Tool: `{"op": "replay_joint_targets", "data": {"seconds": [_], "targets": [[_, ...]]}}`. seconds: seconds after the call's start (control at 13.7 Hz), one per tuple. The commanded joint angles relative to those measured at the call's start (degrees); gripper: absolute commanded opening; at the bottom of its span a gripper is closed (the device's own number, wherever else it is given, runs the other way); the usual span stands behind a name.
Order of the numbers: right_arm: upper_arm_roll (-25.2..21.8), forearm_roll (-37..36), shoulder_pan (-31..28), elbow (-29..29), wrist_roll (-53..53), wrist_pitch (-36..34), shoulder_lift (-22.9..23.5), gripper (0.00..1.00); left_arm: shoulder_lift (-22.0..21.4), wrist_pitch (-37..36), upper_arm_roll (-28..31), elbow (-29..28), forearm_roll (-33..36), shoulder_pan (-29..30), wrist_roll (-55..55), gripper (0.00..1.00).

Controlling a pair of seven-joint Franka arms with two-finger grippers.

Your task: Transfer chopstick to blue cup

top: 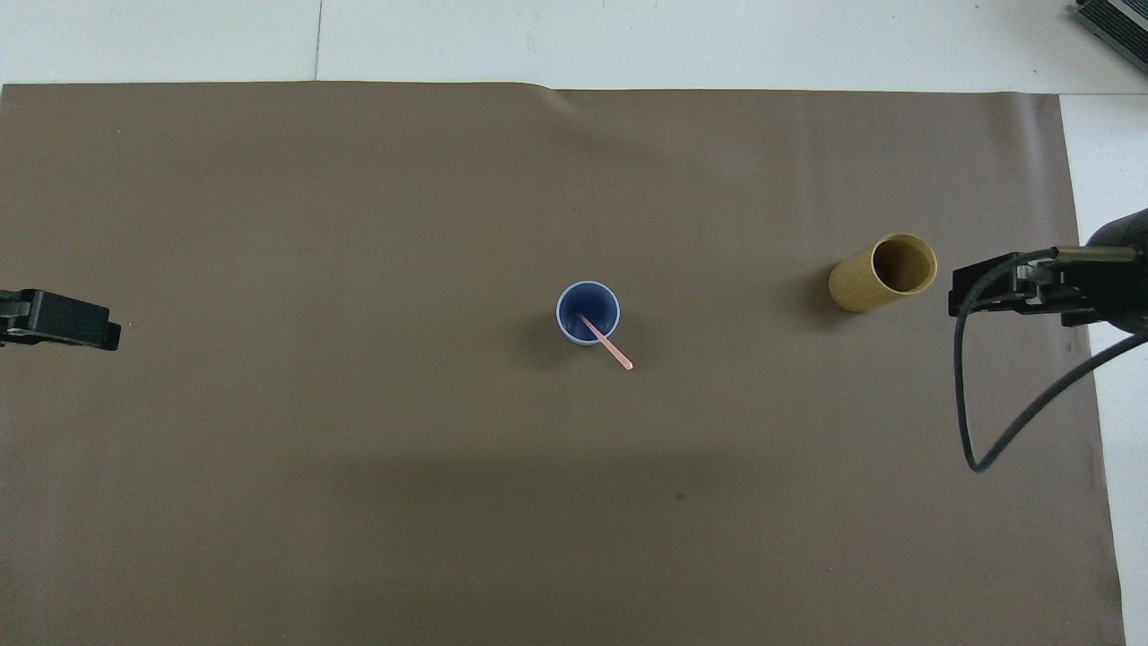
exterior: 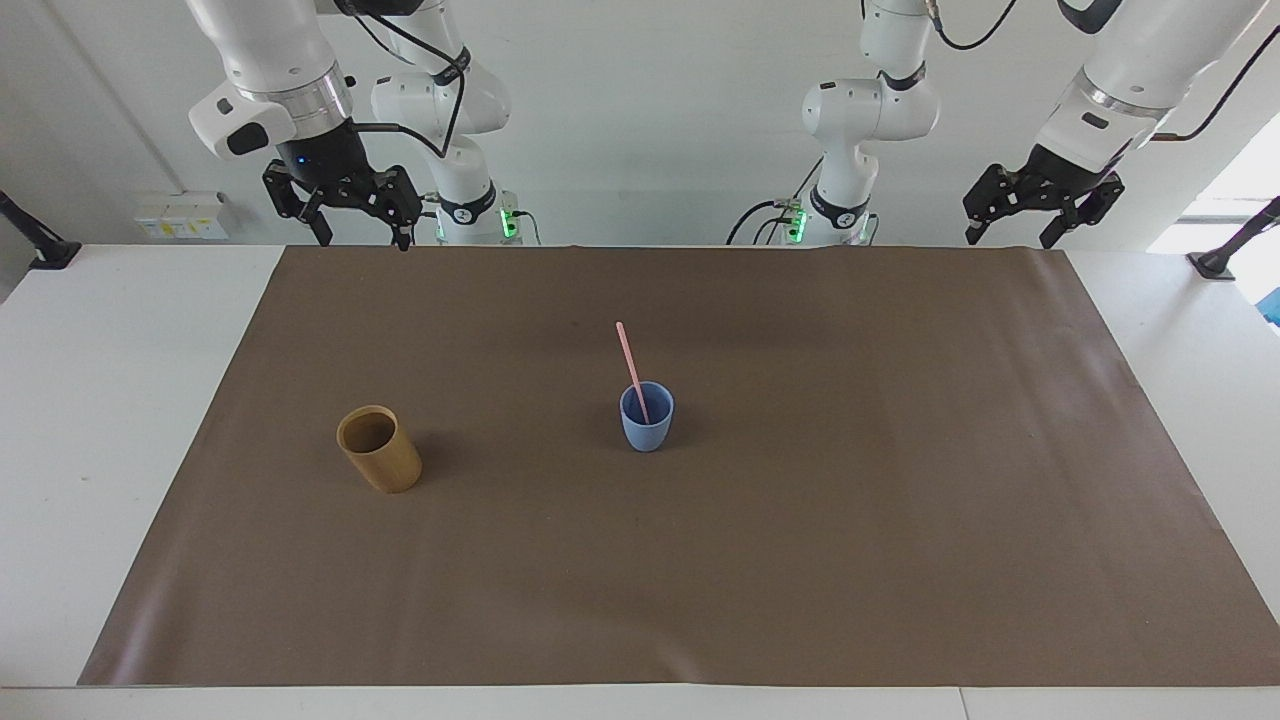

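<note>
The pale-pink chopstick (exterior: 632, 371) (top: 606, 342) stands slanted in the blue cup (exterior: 646, 428) (top: 587, 311), its lower end inside and its upper end leaning toward the robots. The cup sits upright near the middle of the brown mat. My right gripper (exterior: 361, 234) (top: 978, 292) hangs open and empty, raised over the mat's edge at the right arm's end of the table. Over the middle of the mat's edge at the left arm's end, my left gripper (exterior: 1007, 238) (top: 54, 319) waits raised, open and holding nothing.
A tan-brown cylindrical cup (exterior: 379, 447) (top: 883, 271) stands on the brown mat (exterior: 800, 560) toward the right arm's end, beside the blue cup. A black cable (top: 973, 431) dangles from the right arm over the mat's edge.
</note>
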Motion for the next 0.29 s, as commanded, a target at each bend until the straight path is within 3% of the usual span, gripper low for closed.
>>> {"op": "replay_joint_targets", "data": {"seconds": [0.0, 0.22], "targets": [[0.4, 0.4, -0.5, -0.4, -1.1, -0.1, -0.2, 1.00, -0.8, -0.9, -0.4, -0.3, 0.8, 0.5, 0.3, 1.00], [0.4, 0.4, -0.3, -0.5, -0.3, 0.0, -0.2, 1.00, -0.8, -0.9, -0.4, -0.3, 0.8, 0.6, 0.3, 1.00]]}}
